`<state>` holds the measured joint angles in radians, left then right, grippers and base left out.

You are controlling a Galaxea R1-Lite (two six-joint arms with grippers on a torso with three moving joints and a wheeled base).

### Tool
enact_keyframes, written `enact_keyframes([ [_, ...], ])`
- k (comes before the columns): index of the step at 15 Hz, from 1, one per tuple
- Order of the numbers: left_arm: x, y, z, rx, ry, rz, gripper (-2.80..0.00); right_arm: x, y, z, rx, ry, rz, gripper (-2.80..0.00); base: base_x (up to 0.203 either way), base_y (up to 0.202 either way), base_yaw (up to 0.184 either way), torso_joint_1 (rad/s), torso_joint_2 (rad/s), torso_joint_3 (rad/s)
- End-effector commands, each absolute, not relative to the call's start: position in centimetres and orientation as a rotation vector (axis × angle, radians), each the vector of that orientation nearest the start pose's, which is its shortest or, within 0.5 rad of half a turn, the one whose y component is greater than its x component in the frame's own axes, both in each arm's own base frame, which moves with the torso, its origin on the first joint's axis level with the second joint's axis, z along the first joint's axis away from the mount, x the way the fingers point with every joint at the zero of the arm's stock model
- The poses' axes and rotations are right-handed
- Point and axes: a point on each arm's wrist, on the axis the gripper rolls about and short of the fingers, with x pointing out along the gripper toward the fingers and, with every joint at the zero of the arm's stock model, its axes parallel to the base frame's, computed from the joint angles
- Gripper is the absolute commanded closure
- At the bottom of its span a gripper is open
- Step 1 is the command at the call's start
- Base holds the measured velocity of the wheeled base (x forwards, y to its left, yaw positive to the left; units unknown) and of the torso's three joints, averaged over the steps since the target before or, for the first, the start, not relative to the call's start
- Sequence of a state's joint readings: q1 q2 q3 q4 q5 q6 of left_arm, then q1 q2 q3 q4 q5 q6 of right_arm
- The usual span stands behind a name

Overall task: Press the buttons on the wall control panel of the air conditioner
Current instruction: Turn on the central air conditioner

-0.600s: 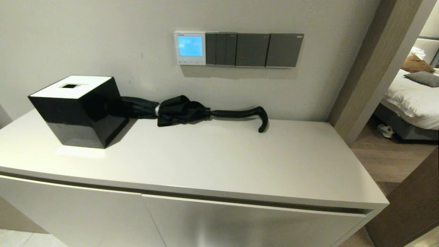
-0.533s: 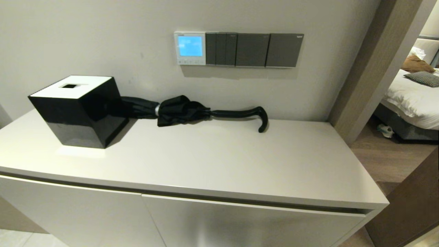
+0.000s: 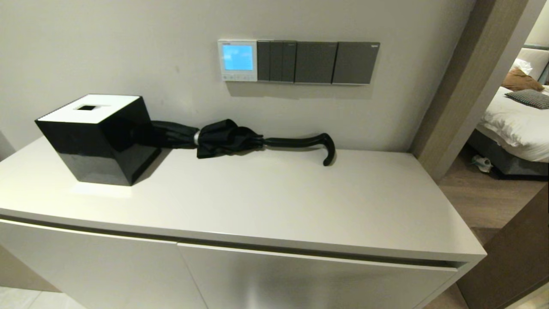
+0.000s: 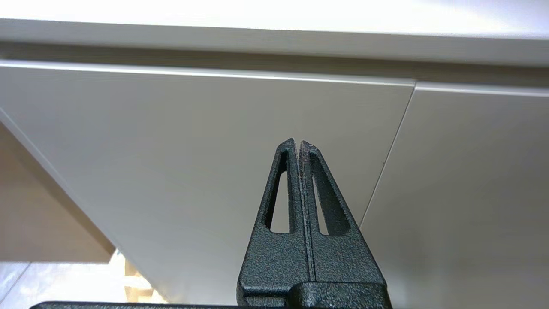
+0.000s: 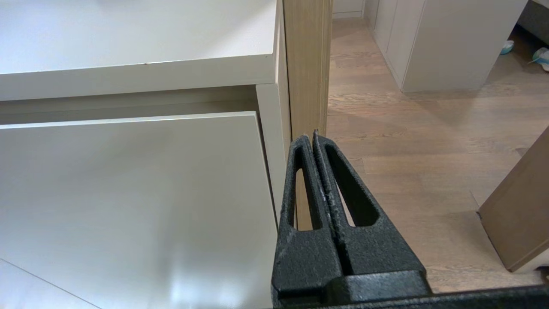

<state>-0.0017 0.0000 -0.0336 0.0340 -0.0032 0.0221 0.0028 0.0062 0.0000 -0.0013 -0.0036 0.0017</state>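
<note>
Nothing has moved since earlier. Head view: the small white-framed wall control panel with blue screen hangs above the black folded umbrella, its tiny pale buttons unpressed, no arm near. Left wrist view: the left gripper, fingers closed on nothing, faces the pale cabinet door. Right wrist view: the right gripper, likewise closed and empty, sits low by the cabinet's corner. Judging by this, everything remains to do.

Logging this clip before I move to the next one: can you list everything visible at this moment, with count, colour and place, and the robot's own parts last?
air conditioner's wall control panel: one, white frame with light-blue screen, on the wall above the cabinet.
buttons: a row, pale grey-white, along the panel's lower edge; count too small to tell.
switch plates: three, dark grey, on the wall beside the panel, toward the doorway.
tissue box: one, glossy black with white top, on the cabinet's left.
umbrella: one, black, folded, lying along the wall.
cabinet: one, off-white, below the panel.
bed: one, white bedding, through the doorway.
left gripper: black, shut, low before the cabinet doors.
right gripper: black, shut, low by the cabinet's right corner.
</note>
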Motion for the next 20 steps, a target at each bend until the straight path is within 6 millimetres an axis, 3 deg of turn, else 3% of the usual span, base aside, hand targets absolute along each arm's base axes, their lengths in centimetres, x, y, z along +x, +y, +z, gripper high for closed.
enact_keyframes([
  [1,-2.7,0.0,8.6,0.021,-0.014,-0.005,0.0,-2.2,0.0,7.5,0.002,0.008,-0.001,0.0,0.0,0.0,0.0,0.0,0.0,0.0],
  [5,-3.1,0.0,12.5,0.022,-0.066,-0.01,0.0,-2.2,0.0,7.5,0.001,0.009,-0.002,0.0,0.0,0.0,0.0,0.0,0.0,0.0],
  [7,-2.8,0.0,15.6,0.021,-0.08,-0.014,0.0,-2.2,0.0,7.5,0.002,0.008,-0.002,0.0,0.0,0.0,0.0,0.0,0.0,0.0],
  [10,-2.6,0.0,17.3,0.017,-0.108,-0.035,0.0,-2.2,0.0,7.5,0.002,0.008,-0.002,0.0,0.0,0.0,0.0,0.0,0.0,0.0],
  [16,2.7,-0.2,24.2,-0.009,-0.136,-0.088,0.0,-2.2,0.0,7.5,0.002,0.008,0.0,0.0,0.0,0.0,0.0,0.0,0.0,0.0],
  [20,9.5,-0.9,28.4,-0.019,-0.122,-0.151,0.0,-2.2,0.0,7.5,0.002,0.008,0.0,0.0,0.0,0.0,0.0,0.0,0.0,0.0],
])
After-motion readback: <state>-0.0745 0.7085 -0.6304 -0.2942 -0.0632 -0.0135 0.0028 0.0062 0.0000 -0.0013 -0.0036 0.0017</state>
